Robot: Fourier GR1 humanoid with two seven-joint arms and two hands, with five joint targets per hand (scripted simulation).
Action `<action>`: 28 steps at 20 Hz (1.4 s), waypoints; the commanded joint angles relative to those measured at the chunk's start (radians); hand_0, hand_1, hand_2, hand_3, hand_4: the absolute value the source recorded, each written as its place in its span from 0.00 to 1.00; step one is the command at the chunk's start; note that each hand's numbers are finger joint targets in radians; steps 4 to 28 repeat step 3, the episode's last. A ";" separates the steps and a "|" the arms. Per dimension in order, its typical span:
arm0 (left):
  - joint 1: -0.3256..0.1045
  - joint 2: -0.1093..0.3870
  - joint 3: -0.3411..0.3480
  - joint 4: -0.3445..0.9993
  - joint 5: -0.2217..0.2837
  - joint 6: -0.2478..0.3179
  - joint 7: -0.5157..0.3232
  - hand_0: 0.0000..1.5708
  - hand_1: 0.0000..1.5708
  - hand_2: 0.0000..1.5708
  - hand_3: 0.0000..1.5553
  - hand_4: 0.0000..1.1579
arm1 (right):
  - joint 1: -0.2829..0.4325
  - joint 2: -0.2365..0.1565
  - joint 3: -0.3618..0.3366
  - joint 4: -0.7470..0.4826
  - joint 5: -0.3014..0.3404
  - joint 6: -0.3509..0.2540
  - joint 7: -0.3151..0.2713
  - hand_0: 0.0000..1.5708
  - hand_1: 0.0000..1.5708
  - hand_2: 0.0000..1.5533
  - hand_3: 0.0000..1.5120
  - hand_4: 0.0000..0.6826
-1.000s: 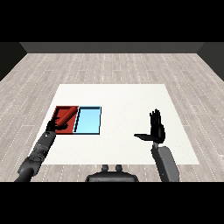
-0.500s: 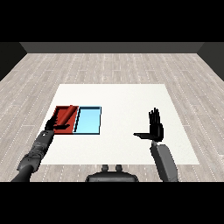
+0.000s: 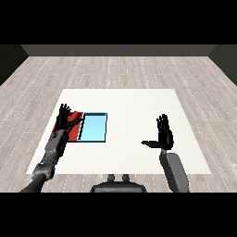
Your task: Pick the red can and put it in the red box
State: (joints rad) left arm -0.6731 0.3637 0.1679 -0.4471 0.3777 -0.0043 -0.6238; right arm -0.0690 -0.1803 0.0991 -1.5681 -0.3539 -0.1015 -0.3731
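The red tray (image 3: 73, 132) lies at the table's left, touching the light blue tray (image 3: 94, 127) on its right. My left hand (image 3: 64, 119) is open, fingers spread, over the red tray's far left part and hides it. The red can leans in the red tray, partly hidden behind my left hand's thumb. My right hand (image 3: 163, 134) is held open and upright above the table's right half, thumb pointing left, with nothing in it.
The white table (image 3: 129, 104) stretches behind and between the trays and my right hand. A grey wooden floor surrounds it. The table's left edge runs just beside the red tray.
My left hand has risen and moved farther over the red tray, its fingers now spread straight. The right hand has barely moved.
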 commanded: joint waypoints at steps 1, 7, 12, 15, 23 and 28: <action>0.052 -0.139 0.010 -0.158 0.074 -0.139 -0.129 0.00 0.00 0.00 0.00 0.00 | 0.006 -0.029 -0.014 0.009 -0.003 0.040 -0.025 0.00 0.00 0.00 0.00 0.00; 0.155 -0.156 -0.028 -0.264 0.060 -0.134 -0.150 0.00 0.00 0.00 0.00 0.00 | 0.006 -0.025 0.010 0.038 0.030 0.044 -0.043 0.00 0.00 0.00 0.00 0.00; 0.155 -0.156 -0.028 -0.264 0.060 -0.134 -0.150 0.00 0.00 0.00 0.00 0.00 | 0.006 -0.025 0.010 0.038 0.030 0.044 -0.043 0.00 0.00 0.00 0.00 0.00; 0.155 -0.156 -0.028 -0.264 0.060 -0.134 -0.150 0.00 0.00 0.00 0.00 0.00 | 0.006 -0.025 0.010 0.038 0.030 0.044 -0.043 0.00 0.00 0.00 0.00 0.00; 0.155 -0.156 -0.028 -0.264 0.060 -0.134 -0.150 0.00 0.00 0.00 0.00 0.00 | 0.006 -0.025 0.010 0.038 0.030 0.044 -0.043 0.00 0.00 0.00 0.00 0.00; 0.155 -0.156 -0.028 -0.264 0.060 -0.134 -0.150 0.00 0.00 0.00 0.00 0.00 | 0.006 -0.025 0.010 0.038 0.030 0.044 -0.043 0.00 0.00 0.00 0.00 0.00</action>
